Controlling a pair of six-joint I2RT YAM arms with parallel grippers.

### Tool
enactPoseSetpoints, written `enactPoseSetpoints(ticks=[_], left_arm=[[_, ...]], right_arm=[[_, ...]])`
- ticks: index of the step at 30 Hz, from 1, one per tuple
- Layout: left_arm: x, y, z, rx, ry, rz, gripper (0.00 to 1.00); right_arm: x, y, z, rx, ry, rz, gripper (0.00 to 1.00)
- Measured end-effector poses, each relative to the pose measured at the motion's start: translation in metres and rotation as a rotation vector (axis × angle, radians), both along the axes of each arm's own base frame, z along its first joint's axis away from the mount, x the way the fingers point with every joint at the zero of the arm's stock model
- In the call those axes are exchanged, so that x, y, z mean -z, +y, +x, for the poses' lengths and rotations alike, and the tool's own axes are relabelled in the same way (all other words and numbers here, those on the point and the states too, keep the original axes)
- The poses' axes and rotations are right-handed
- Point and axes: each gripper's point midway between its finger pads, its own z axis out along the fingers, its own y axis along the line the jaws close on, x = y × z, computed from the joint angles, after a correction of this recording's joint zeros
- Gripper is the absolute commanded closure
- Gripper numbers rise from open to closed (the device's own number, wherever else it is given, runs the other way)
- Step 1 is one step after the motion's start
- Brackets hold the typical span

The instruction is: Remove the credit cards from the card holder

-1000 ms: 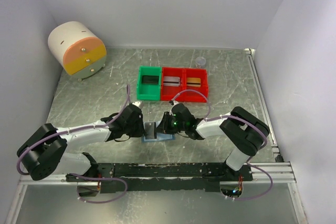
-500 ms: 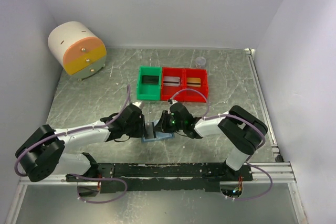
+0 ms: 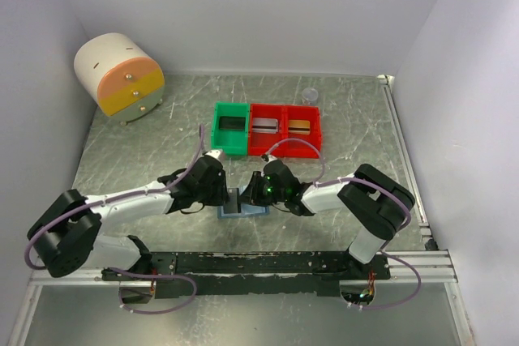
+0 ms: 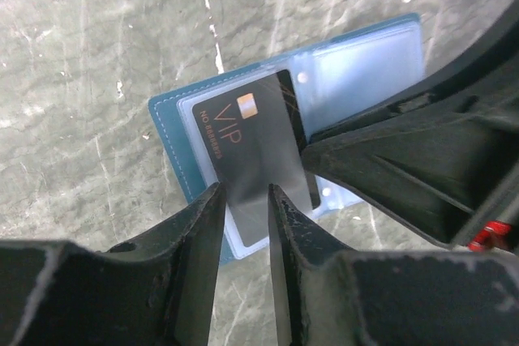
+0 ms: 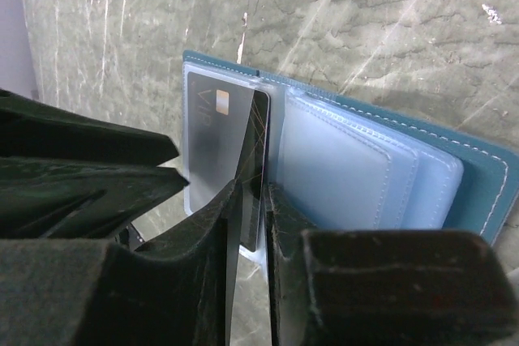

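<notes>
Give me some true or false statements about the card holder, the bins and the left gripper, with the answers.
1. The holder lies open on the table. True.
2. The green bin has nothing in it. False: a dark card lies in it.
3. A VIP card sits in the holder. True.
4. The left gripper is clamped tight shut. False: its fingers stand apart, with the VIP card's near end showing between them.
5. The red bin holds a silver card and a gold card, one in each compartment. True.
</notes>
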Motion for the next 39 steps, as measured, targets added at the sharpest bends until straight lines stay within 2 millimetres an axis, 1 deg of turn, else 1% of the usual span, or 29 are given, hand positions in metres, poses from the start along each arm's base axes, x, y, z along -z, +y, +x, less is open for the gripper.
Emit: enactPoseSetpoints(ticks=[5, 7, 10, 14, 18, 21, 24, 31, 39], left_arm=[[0.021, 0.001, -0.004, 0.010, 0.043, 0.033, 0.76], [0.020, -0.002, -0.003, 0.014, 0.040, 0.024, 0.78], [0.022, -0.004, -0.002, 0.015, 0.039, 0.013, 0.80], [0.022, -0.004, -0.002, 0.012, 0.037, 0.007, 0.80], [0.022, -0.004, -0.003, 0.007, 0.036, 0.001, 0.81], [0.022, -0.003, -0.003, 0.006, 0.036, 0.000, 0.81], [0.022, -0.003, -0.003, 0.005, 0.037, 0.001, 0.81], [0.022, -0.002, -0.005, 0.005, 0.041, 0.006, 0.80], [0.022, 0.002, -0.008, 0.004, 0.053, 0.019, 0.79]], right_arm=[[-0.001, 0.000, 0.000, 0.004, 0.003, 0.009, 0.77], [-0.001, -0.002, 0.000, 0.007, 0.005, 0.016, 0.73], [-0.003, -0.003, 0.000, 0.007, 0.010, 0.039, 0.73], [-0.003, -0.006, -0.001, 0.023, 0.019, 0.064, 0.81], [0.000, -0.010, -0.004, 0.031, 0.034, 0.081, 0.84], [-0.002, -0.011, -0.006, 0.028, 0.033, 0.088, 0.94], [-0.003, -0.011, -0.006, 0.024, 0.032, 0.091, 1.00], [-0.007, -0.010, -0.009, 0.002, 0.036, 0.120, 1.00], [-0.015, -0.013, -0.008, 0.015, 0.021, 0.120, 1.00]])
